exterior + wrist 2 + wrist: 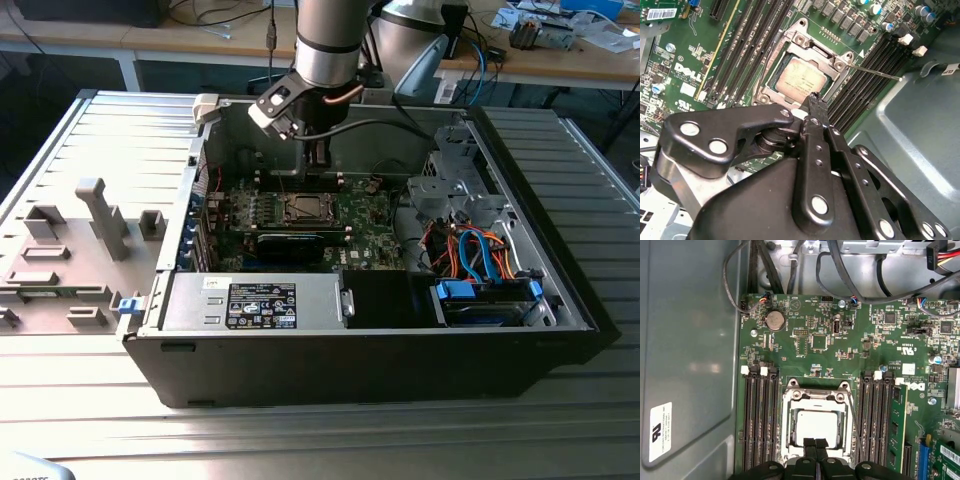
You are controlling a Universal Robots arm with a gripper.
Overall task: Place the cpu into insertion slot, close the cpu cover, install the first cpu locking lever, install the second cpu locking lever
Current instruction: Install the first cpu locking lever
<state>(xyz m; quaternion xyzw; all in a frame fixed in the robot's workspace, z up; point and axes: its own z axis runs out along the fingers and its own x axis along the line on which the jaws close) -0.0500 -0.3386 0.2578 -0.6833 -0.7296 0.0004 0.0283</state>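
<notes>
1. We see the gripper [815,444] with its fingertips pressed together, gripping nothing, close over the edge of the cpu cover [816,399].
2. The cpu [816,426] lies flat in the insertion slot [303,208].
3. The cpu cover lies down, framing the chip.

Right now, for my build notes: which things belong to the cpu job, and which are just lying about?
Job: cpu, cover, lever, gripper.
Lying about: memory slots, coin battery, cables, power supply.
</notes>
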